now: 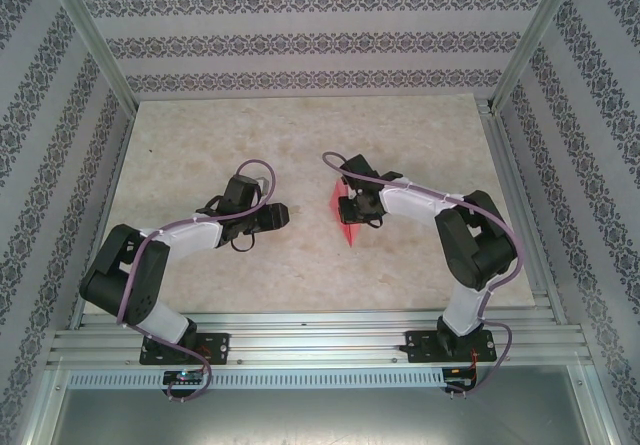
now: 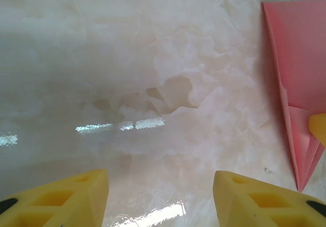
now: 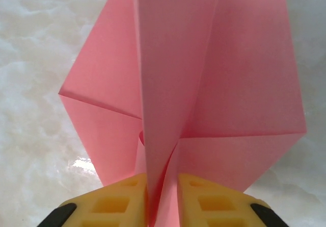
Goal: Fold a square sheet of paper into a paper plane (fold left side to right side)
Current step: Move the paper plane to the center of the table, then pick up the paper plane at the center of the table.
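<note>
Looking down from the top camera, the half-folded salmon-pink paper plane (image 1: pixel 343 217) sits near the middle of the beige marble-look tabletop (image 1: pixel 300 135), right at the tip of the right gripper (image 1: pixel 350 205). On the right wrist cam the right gripper (image 3: pixel 163 188) has its yellow fingers (image 3: pixel 114 201) slightly open around the raised centre fold. The paper runs up between them, with the two flaps spread out flat on either side, but the gripper isn't grasping the plane (image 3: pixel 214 84). The left gripper (image 1: pixel 278 215) is just beside the paper but apart from it. Its jaws are spread wide with only bare marble between them (image 2: pixel 160 181), and the plane's point (image 2: pixel 300 74) is off to one side.
</note>
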